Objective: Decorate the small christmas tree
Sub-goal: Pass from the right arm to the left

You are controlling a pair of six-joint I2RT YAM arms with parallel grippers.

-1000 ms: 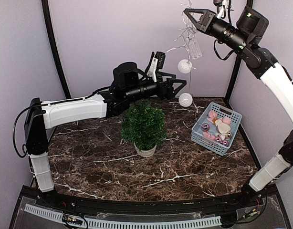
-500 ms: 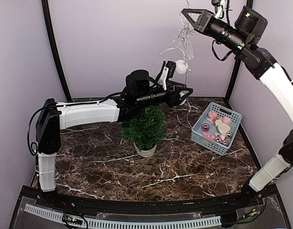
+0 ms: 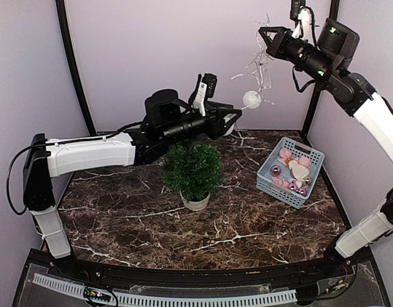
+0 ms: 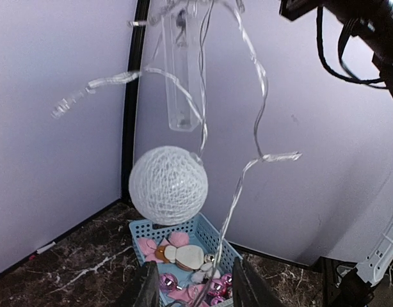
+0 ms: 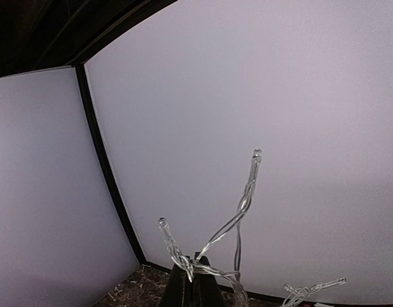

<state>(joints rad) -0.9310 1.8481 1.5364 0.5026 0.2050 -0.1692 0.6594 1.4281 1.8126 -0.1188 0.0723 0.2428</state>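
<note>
The left hand [image 4: 195,291] has its two fingers [image 4: 145,289] standing apart. A thin strand of the light string [image 4: 257,96] runs down between them, and this hand is not yet closed on the string. Just ahead of it, a little higher, hangs a white woven ball [image 4: 168,185] on the same string, below a clear tube [image 4: 180,70]. In the overhead view a pale shape sits at the fingertips; whether it is a second ball cannot be told.

The left arm is stretched nearly level from the left edge of the bench [image 3: 120,211], with its wrist above the tree. The right hand [image 3: 265,32] is raised high over the far right corner, clenched on the top of the light string, which dangles from it.

The small christmas tree [image 3: 193,165] stands upright in its pale pot [image 3: 195,203] near the middle of the bench, bare, directly under the left hand. A blue basket [image 3: 273,185] of pink and cream ornaments sits by the right edge.

The step appears to be catching the lower string so it can be draped on the tree. To do it well, the left hand should hold the wire itself rather than the ball. The right hand should then lower to give slack, so the pull does not tip the light pot.
</note>
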